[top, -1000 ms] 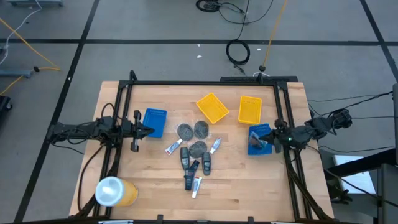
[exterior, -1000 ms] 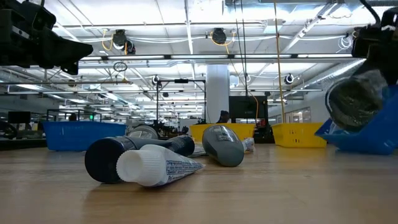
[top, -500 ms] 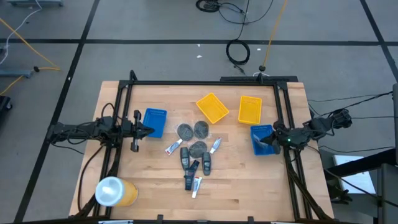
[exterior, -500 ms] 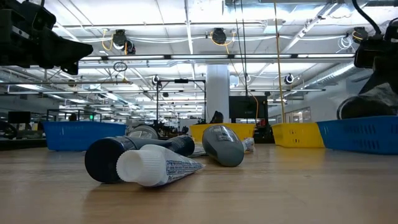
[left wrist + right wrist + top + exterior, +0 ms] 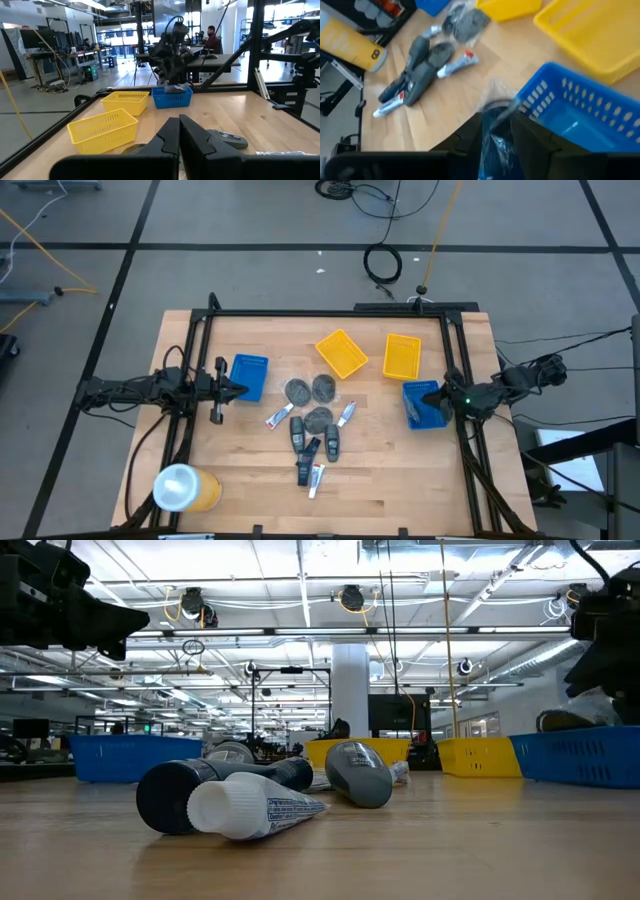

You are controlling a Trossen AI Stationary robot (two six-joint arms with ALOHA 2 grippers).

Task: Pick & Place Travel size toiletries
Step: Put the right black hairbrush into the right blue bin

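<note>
Right gripper (image 5: pixel 440 402) has lowered grey disc (image 5: pixel 492 131) into blue tray (image 5: pixel 424 408), fingers opening to release it; you still face pile (image 5: pixel 311 432). Left gripper (image 5: pixel 243 389) idle, pinched closed.

Wooden counter (image 5: pixel 400 470) carries toiletries (image 5: pixel 312 430) at centre. Blue trays (image 5: pixel 249 375) at 9 and 3 o'clock, yellow trays (image 5: pixel 341 353) at 12. Orange cup (image 5: pixel 186 488) at 7.

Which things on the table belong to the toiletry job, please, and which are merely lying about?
Job:
tubes
dark bottles
grey discs
bagged disc being let go by right claw
right blue tray

Lying about:
orange cup
yellow trays
idle left claw
</note>
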